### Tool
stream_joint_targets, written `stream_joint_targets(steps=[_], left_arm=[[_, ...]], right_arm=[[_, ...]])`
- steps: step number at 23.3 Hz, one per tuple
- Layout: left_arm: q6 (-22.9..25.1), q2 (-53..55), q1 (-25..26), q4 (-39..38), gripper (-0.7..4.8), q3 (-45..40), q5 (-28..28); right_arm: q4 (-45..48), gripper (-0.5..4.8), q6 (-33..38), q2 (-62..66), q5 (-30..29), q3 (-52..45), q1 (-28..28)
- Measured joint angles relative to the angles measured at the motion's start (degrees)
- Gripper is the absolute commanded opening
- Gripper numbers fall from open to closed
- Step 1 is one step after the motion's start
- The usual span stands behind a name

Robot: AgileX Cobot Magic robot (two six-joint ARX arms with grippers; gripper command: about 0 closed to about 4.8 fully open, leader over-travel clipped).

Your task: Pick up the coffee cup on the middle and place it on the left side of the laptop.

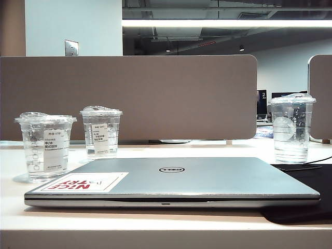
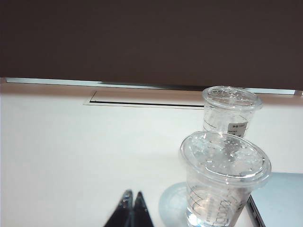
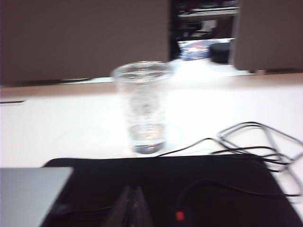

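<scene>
Left wrist view had the left gripper [image 2: 132, 196] jaws clenched empty, coffee cup [image 2: 230, 109] upright beyond its twin [image 2: 225, 182]; right gripper [image 3: 134, 191] clenched too, farther off.

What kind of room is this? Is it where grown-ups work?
Probably an office. A closed laptop sits on a pale desk with a grey divider panel behind it, like cubicles have. Long ceiling lights glow above. Both robot grippers, left and right, are shut.

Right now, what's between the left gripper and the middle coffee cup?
Left wrist view: bare table, with the other clear cup edging into the path from the left gripper to the coffee cup.
</scene>
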Motion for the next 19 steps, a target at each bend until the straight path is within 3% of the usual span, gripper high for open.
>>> stream_joint_targets(steps=[5, 10, 16, 19], left_arm=[[0.0, 0.0, 0.0, 0.0, -0.05, 0.0, 0.02], [0.0, 0.02, 0.0, 0.0, -0.05, 0.0, 0.02], [0.0, 0.02, 0.0, 0.0, -0.05, 0.0, 0.02], [0.0, 0.02, 0.0, 0.0, -0.05, 0.0, 0.02]], right_arm=[[0.15, -0.05, 0.55, 0.0, -4.33, 0.0, -5.95], [0.15, -0.05, 1.68, 0.0, -9.57, 0.0, -7.82], [0.15, -0.05, 1.66, 0.0, -9.53, 0.0, -7.8], [0.15, -0.05, 1.64, 0.0, -6.75, 0.0, -7.76]])
